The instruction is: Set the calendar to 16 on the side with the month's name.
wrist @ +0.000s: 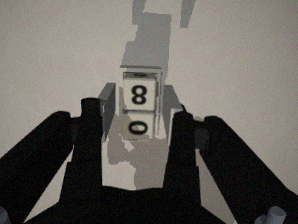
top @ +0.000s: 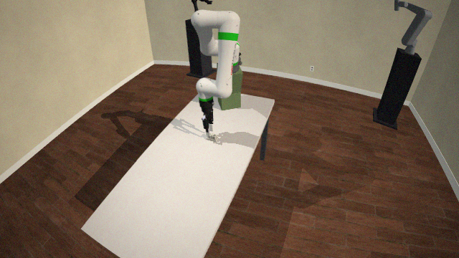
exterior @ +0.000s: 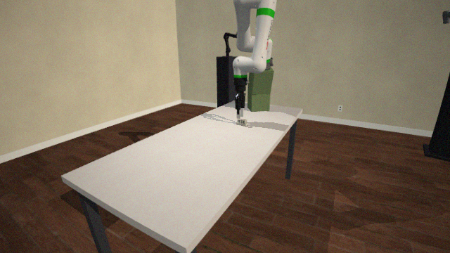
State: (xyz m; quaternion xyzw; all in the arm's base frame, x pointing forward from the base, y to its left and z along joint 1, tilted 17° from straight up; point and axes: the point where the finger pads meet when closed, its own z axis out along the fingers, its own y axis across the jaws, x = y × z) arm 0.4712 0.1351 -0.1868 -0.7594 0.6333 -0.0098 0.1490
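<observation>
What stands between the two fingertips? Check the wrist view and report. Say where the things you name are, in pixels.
Between the tips of the gripper (top: 209, 134) (exterior: 240, 117) (wrist: 140, 109), the wrist view shows part of the calendar tray (wrist: 158, 98) with the 8 cube (wrist: 139, 95) and 0 cube (wrist: 138, 128).

Cube w/ 8 (wrist: 139, 95) — above 0 cube (wrist: 138, 126), btwn pads (wrist: 108, 111)

Two pale cubes, an 8 (wrist: 139, 95) and a 0 (wrist: 138, 127) facing up, sit side by side in the tray (wrist: 157, 102).
</observation>
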